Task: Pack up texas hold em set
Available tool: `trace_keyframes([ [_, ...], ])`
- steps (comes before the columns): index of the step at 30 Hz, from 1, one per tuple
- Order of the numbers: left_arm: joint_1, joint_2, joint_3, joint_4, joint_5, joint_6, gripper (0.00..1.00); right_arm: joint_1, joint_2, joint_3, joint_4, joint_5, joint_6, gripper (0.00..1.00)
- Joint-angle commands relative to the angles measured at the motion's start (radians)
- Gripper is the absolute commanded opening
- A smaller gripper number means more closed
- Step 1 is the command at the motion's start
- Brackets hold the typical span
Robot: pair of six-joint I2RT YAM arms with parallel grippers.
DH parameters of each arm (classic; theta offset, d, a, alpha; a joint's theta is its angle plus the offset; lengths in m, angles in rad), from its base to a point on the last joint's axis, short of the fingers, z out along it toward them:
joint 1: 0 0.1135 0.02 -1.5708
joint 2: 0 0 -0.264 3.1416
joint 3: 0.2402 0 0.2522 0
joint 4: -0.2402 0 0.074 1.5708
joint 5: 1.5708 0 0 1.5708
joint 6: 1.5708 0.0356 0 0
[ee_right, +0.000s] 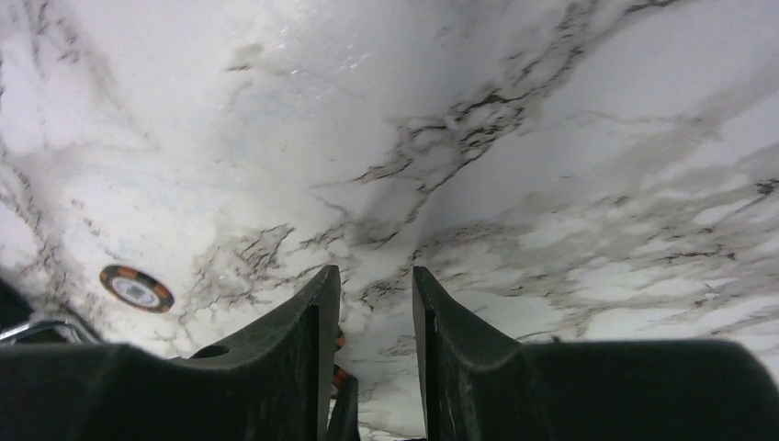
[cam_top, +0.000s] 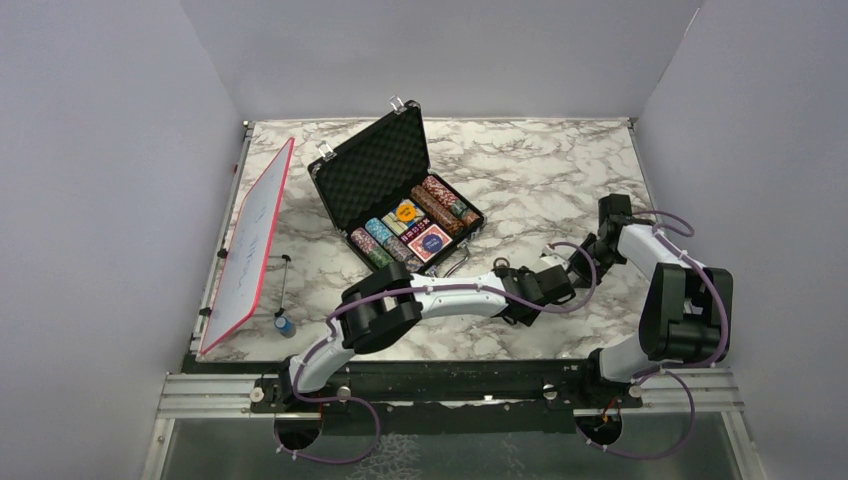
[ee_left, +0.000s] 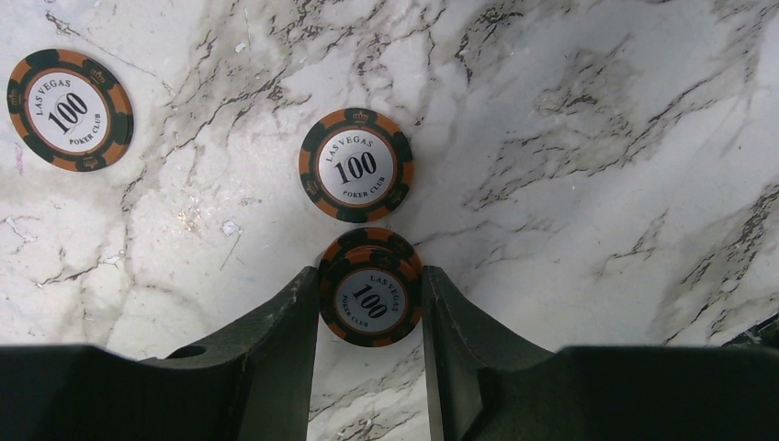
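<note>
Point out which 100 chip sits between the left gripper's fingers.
The bottom chip, touched on both sides by the left gripper; the middle chip and top-left chip lie free beyond.

Our top cam sits high and back, tilted down, far enough away to catch the whole marble table [cam_top: 540, 170] and the open briefcase [cam_top: 375, 165]. The left wrist cam rides right behind the left pincer [ee_left: 369, 277] and looks almost straight down from close up. We see the stacked chips [ee_left: 370, 299] between its fingers and a lone chip [ee_left: 355, 166] just ahead of the tips. The right wrist cam looks past the right pincer [ee_right: 374, 273] steeply down onto the marble, with a striped chip [ee_right: 137, 288] off to its left. All three share that marble top.
</note>
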Motion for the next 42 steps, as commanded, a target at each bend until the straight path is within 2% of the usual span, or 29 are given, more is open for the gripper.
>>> trace_keyframes([
  [1, 0.013, -0.091, -0.086, -0.019, -0.033, 0.035, 0.26, -0.008, -0.044, 0.009, 0.005, -0.133, -0.097, 0.39],
  [8, 0.057, -0.241, -0.176, 0.087, 0.044, 0.097, 0.26, 0.010, -0.085, -0.037, 0.052, -0.379, -0.204, 0.42],
  [15, 0.133, -0.361, -0.270, 0.191, 0.193, 0.166, 0.26, 0.124, -0.128, -0.058, 0.109, -0.488, -0.185, 0.45],
  [20, 0.185, -0.429, -0.355, 0.257, 0.299, 0.244, 0.26, 0.170, -0.137, -0.007, 0.118, -0.580, -0.191, 0.53],
  [26, 0.214, -0.460, -0.371, 0.267, 0.366, 0.345, 0.25, 0.176, -0.129, -0.001, 0.135, -0.674, -0.169, 0.56],
  [34, 0.231, -0.467, -0.370, 0.267, 0.428, 0.389, 0.25, 0.210, -0.097, -0.013, 0.176, -0.838, -0.194, 0.57],
  [42, 0.241, -0.476, -0.370, 0.271, 0.471, 0.398, 0.25, 0.227, -0.061, -0.036, 0.181, -0.886, -0.237, 0.50],
])
